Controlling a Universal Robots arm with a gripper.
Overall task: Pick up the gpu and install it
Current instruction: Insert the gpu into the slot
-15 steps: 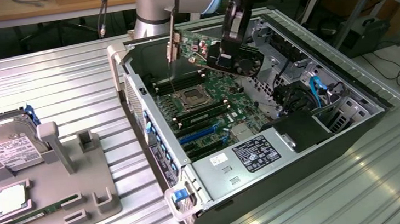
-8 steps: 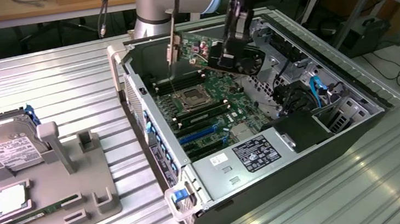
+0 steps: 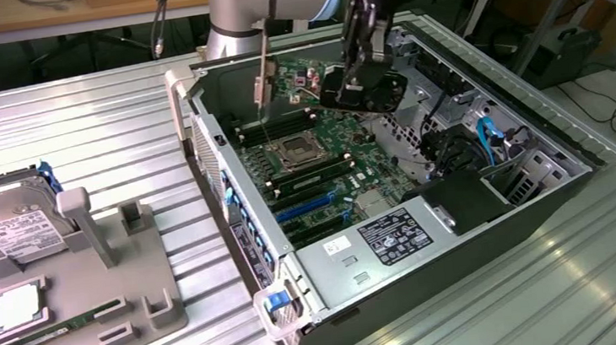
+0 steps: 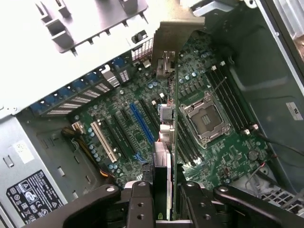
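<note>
Ribbed metal table (image 3: 87, 109) carries the open PC case (image 3: 251, 254), lying on its side w/ the green motherboard (image 3: 324, 167) face-up. Above the board hangs the gpu (image 4: 163, 161) — edge-on, silver bracket at the far end. Gripper (image 4: 165, 190) — jaws partway closed, pinching the card's near end.

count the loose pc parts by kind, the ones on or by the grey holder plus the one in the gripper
gpu, held in the gripper: 1
hard drive: 1
memory stick: 1
square silvery chip, likely a cpu: 1
total: 4
</note>
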